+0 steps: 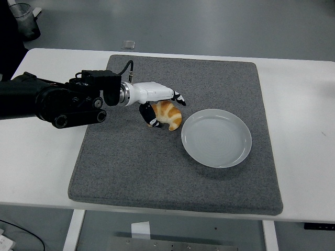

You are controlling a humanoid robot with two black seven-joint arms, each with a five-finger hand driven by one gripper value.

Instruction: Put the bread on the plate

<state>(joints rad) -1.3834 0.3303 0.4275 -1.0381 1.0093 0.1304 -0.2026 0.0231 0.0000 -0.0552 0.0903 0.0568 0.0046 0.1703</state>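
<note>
A golden croissant-shaped bread (169, 115) lies on the grey mat (172, 172), just left of a white round plate (216, 137). The plate holds nothing. My left hand (159, 107) comes in from the left and is over the bread. Its white palm sits above the bread, the thumb (151, 116) curls down on the bread's left side and the other fingers (179, 97) reach over its far side. The bread still rests on the mat. My right arm is out of view.
The mat covers the middle of the white table (301, 104). A small grey object (128, 44) lies on the floor beyond the table's far edge. A dark container (23, 23) stands at the top left corner.
</note>
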